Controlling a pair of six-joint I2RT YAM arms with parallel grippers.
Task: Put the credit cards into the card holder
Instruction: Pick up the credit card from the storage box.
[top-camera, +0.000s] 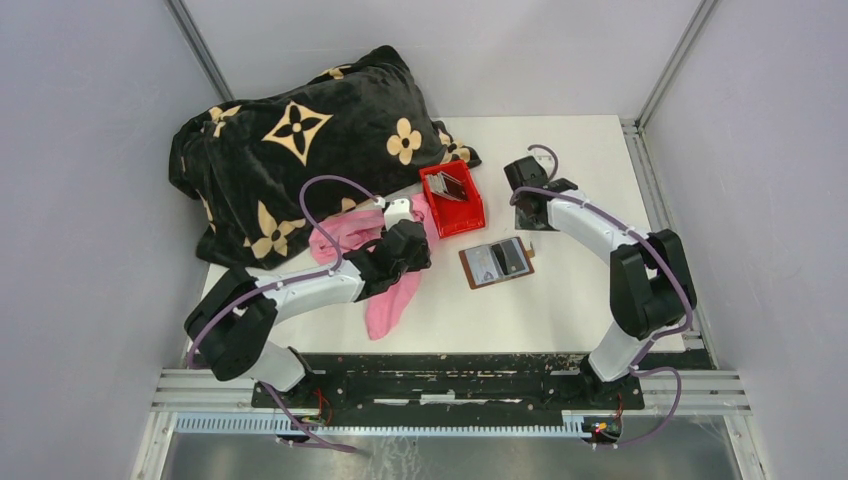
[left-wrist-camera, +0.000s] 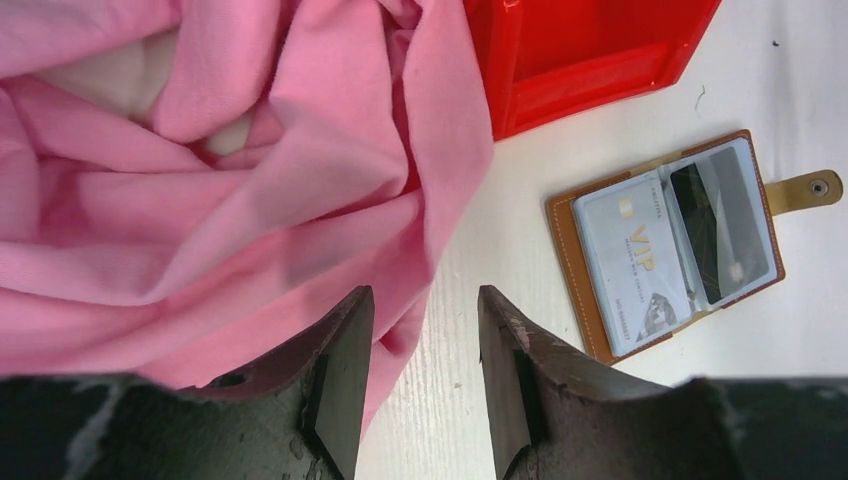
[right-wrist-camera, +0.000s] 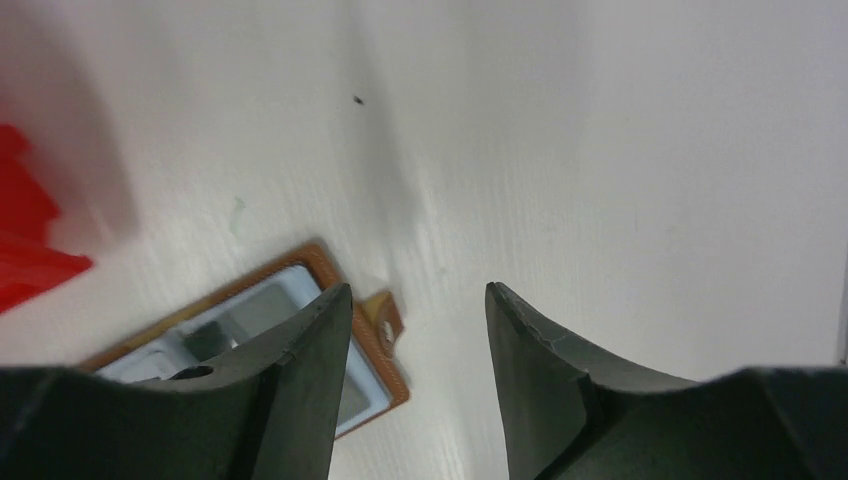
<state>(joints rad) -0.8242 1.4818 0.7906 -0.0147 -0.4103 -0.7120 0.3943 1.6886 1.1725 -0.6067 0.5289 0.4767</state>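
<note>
2 credit cards (left-wrist-camera: 632, 262) sit in open card holder (left-wrist-camera: 800, 191), more left in red bin (top-camera: 462, 212); L gripper (left-wrist-camera: 418, 392) & R gripper (right-wrist-camera: 418, 372) spread, empty.

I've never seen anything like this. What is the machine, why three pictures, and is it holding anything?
Two robot arms, a left arm and a right arm, are bolted to a white table's near edge. The wide picture comes from a camera above and behind them; the other two from a camera on each wrist, so the dark prongs there are that arm's own claw. On the table lie a black flowered blanket, a pink cloth, a red bin holding cards, and an open brown card holder with a pale card and a dark card inside. The left claw and the right claw are both open, holding nothing.
</note>
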